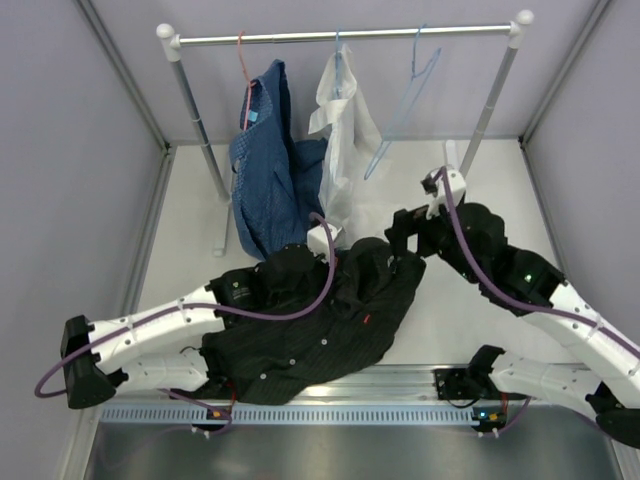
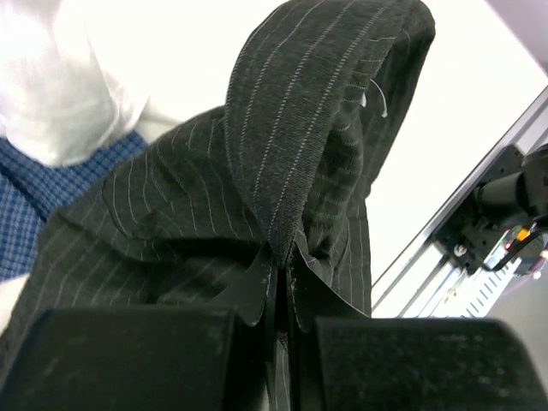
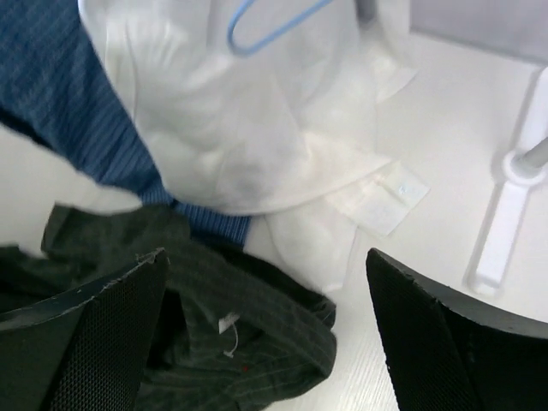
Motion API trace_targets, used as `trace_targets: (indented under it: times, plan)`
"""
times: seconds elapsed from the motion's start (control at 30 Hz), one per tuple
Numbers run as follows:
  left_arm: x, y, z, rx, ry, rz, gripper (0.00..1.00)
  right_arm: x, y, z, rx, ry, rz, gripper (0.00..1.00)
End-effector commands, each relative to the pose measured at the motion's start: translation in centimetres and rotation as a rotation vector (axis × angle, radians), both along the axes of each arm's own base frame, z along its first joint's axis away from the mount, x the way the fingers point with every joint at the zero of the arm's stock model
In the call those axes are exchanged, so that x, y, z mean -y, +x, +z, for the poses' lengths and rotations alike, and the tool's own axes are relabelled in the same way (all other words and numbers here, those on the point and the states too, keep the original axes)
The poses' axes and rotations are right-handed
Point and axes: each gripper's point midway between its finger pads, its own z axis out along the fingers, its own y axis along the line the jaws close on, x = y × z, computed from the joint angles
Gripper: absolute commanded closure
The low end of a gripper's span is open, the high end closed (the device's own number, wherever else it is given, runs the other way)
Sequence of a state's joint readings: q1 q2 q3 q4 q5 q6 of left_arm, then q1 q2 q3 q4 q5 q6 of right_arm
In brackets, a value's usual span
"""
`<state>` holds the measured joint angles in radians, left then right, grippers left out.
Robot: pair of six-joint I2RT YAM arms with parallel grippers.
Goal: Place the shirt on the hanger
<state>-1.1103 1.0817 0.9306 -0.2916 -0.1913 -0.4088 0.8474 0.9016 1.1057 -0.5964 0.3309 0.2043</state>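
The shirt (image 1: 320,325) lay crumpled on the table (image 1: 470,300), between the two arms. Its near hem reached the metal strip (image 1: 400,378) at the table's front edge, and its far edge sat close under the hanging clothes.

The left gripper (image 2: 281,321) was clenched on a fold of the shirt. In the left wrist view the pinstriped cloth rose from the closed fingers (image 2: 128,360) in a peaked ridge. The right gripper (image 3: 267,282) stood released, its fingers wide apart above the shirt's far right edge, with nothing between them.

The hanger (image 1: 408,95) hung by its hook from the rail (image 1: 345,36), tilted, with its low corner close beside the white shirt (image 1: 340,130) — whether they touched, I could not tell. The blue shirt (image 1: 265,170) hung left of the white one, and its tail came down to the black cloth.

Open room lay mostly to the right: bare table ran from the shirt's right edge to the wall (image 1: 600,120), crossed only by the right arm, and the rail ran bare from the hanger to the right post (image 1: 495,95). On the left, the rack's foot (image 1: 222,235) and the blue shirt crowded the space — only a narrow bare strip ran along the left wall.
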Motion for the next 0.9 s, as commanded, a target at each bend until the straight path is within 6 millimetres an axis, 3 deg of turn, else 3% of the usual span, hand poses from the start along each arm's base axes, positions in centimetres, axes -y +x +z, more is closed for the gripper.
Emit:
trace_targets:
  times: [0.0, 0.3, 0.47, 0.63, 0.77, 0.87]
  plan:
    - [-0.5, -0.5, -1.2, -0.051, 0.002, 0.014, 1.0, 1.7, 2.7, 5.9, 0.118, 0.089, -0.155, 0.06]
    - [-0.2, -1.7, -3.4, -0.143, 0.003, 0.005, 1.0, 3.3, 10.5, 10.4, 0.147, 0.264, -0.355, 0.02]
    - [-0.4, -2.1, -5.5, -0.183, 0.02, 0.007, 1.0, 2.0, 14.7, 12.9, 0.173, 0.285, -0.408, 0.06]
    - [-0.5, -2.6, -6.5, -0.209, 0.002, 0.006, 1.0, 1.4, 17.4, 12.7, 0.179, 0.242, -0.453, 0.11]
    - [-0.5, -2.8, -6.9, -0.216, 0.006, 0.001, 1.0, 1.4, 20.0, 10.4, 0.153, 0.157, -0.525, 0.16]
    - [-0.5, -2.9, -6.8, -0.217, 0.002, -0.009, 1.0, 1.8, 20.6, 9.6, 0.154, 0.113, -0.556, 0.23]
